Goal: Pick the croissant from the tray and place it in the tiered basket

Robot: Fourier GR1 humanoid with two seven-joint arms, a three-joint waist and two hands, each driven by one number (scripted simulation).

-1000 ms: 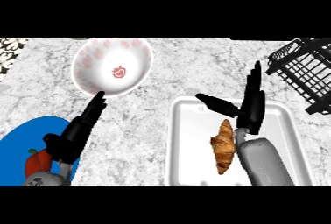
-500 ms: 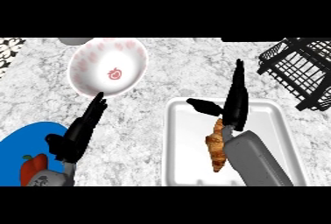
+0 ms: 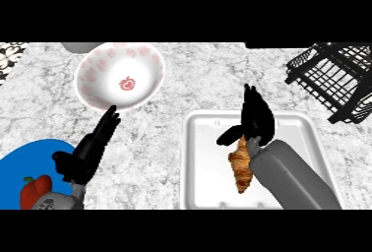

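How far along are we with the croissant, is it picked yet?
Nothing is done yet: the croissant lies in the white tray. The right robot hand is open above its far end, not gripping. Grasping, lifting and carrying to the tiered basket remain. The left robot hand rests open.

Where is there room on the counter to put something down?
Bare counter lies between the bowl and the wire basket, and between the left robot hand and the tray. The tray is crowded by the croissant and right robot hand; the blue plate fills the lower left.
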